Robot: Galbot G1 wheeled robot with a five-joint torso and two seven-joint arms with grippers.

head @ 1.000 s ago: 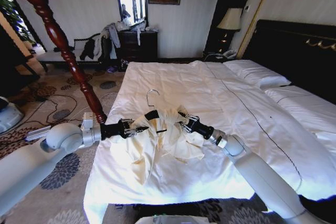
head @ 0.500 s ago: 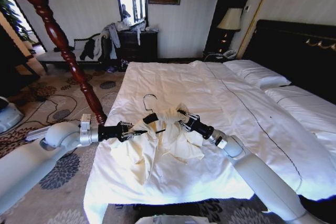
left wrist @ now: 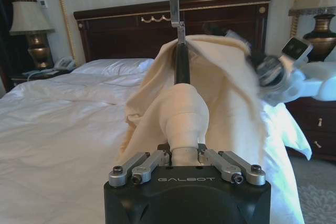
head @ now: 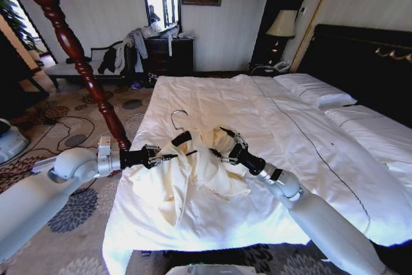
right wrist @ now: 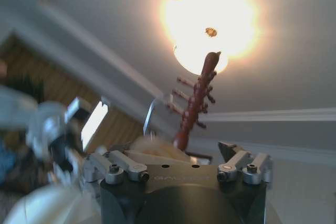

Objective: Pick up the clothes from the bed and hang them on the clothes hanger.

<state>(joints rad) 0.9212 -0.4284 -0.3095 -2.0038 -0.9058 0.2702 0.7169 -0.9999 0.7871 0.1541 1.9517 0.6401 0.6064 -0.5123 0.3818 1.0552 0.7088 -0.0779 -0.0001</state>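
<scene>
1. Left gripper [head: 156, 156], above the bed [head: 212, 101], is closed on the shirt [head: 187, 175] and hanger [head: 181, 138].
2. Right gripper [head: 226, 145] grip: open, holding nothing.
3. Keep hanger level while seating the shoulders.

The clothes [head: 193, 169] lie draped over the clothes hanger [head: 181, 138] near the foot of the bed [head: 309, 159], between the left gripper [head: 162, 157] and the right gripper [head: 225, 143]. A wooden pole [head: 77, 56] stands left of the bed.

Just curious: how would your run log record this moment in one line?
left gripper: shut on hanger end | right gripper: at cream shirt | clothes hanger: inside shirt, above bed
</scene>
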